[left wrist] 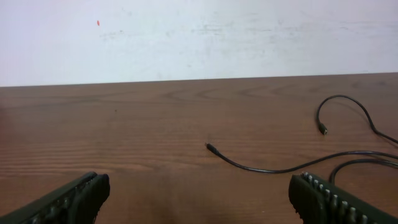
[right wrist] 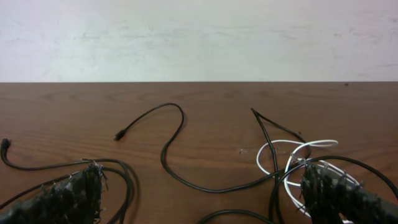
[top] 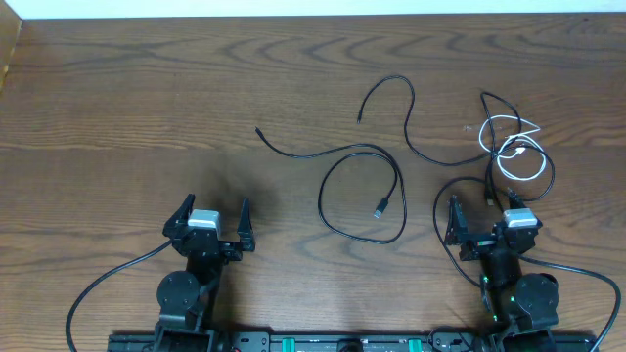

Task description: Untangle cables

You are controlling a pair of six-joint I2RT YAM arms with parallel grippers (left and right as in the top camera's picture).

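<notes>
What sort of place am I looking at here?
Likely a robotics lab: a brown wood-grain table against a plain white wall, two black robot arms mounted at its near edge, thin black cables strewn on it.

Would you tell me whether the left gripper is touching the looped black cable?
Apart. The overhead view shows bare table between the left gripper, jaws open, and the looped black cable.

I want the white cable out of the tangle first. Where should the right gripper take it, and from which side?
On the white cable, probably the far arc, right gripper straight down across the strand: it lies flat, and black cables cross its nearer loops.
</notes>
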